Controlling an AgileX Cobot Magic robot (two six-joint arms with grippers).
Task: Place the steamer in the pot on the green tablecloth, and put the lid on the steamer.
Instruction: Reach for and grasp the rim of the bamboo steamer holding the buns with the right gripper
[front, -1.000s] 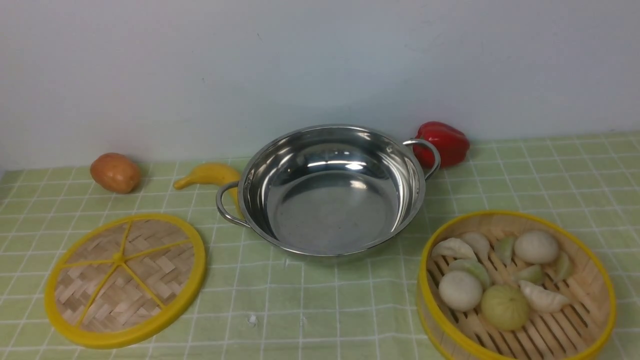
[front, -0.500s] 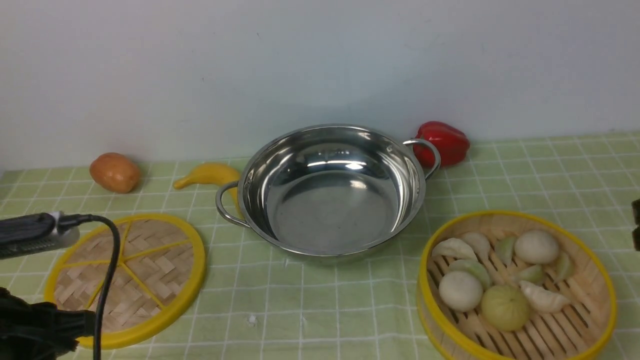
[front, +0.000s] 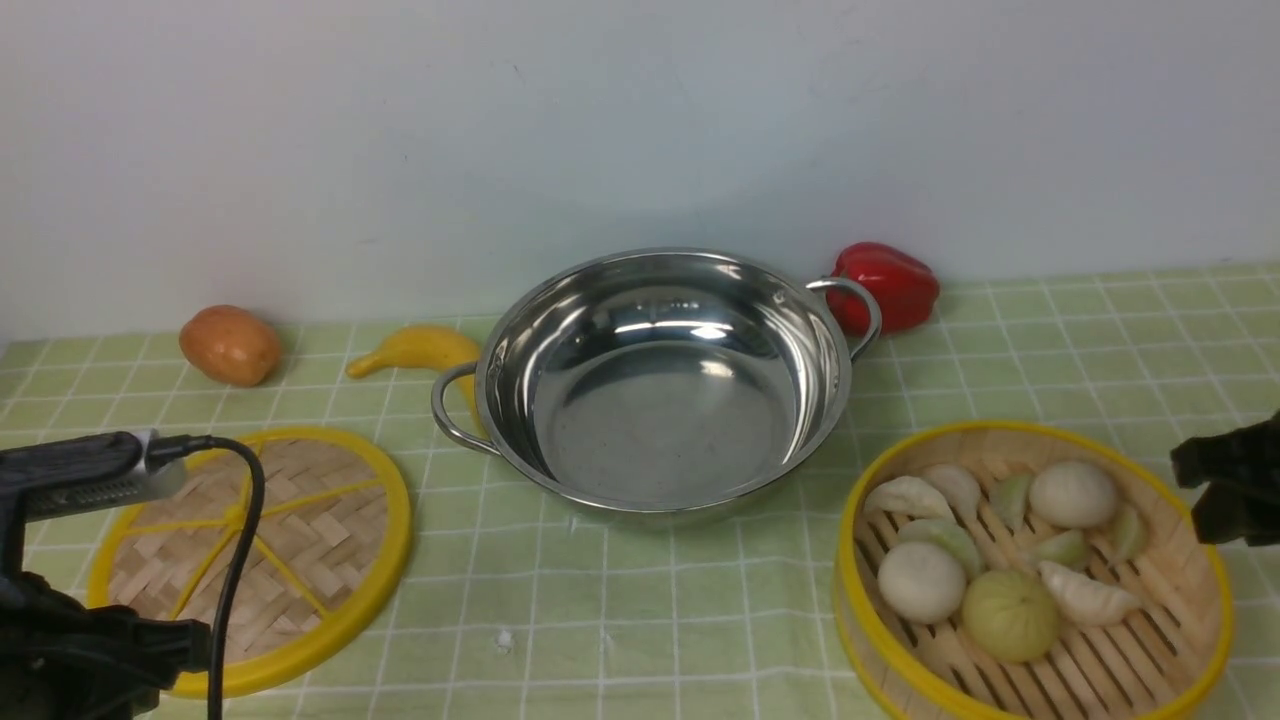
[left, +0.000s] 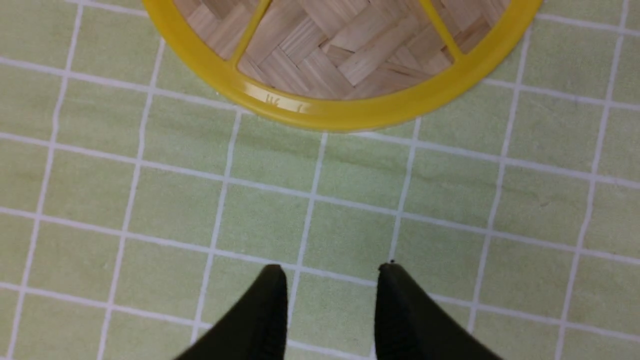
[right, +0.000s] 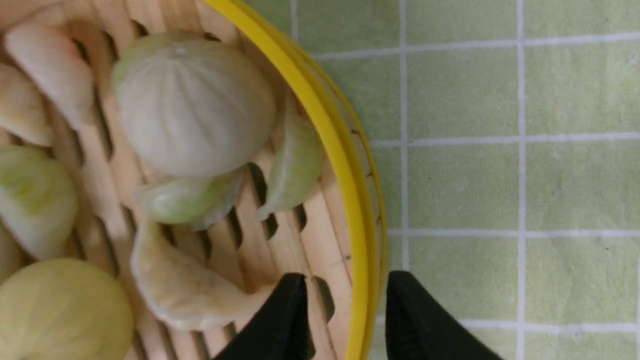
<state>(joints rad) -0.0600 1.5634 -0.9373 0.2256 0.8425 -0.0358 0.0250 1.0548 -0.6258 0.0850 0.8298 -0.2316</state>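
Right pincer (right: 345, 280) has its jaws apart, straddling the right rim of the steamer (front: 1150, 625), one tip inside and one outside, clamped on nothing. Left pincer (left: 332, 270) is apart too and empty, over bare cloth (front: 650, 620) just beside the lid (front: 250, 560). The steamer sits near right on the surface, the empty pot (front: 660, 420) at centre, farther back. The step looks like grasping the steamer; next, close on the rim, then lift level, since loose buns (front: 1010, 610) ride inside
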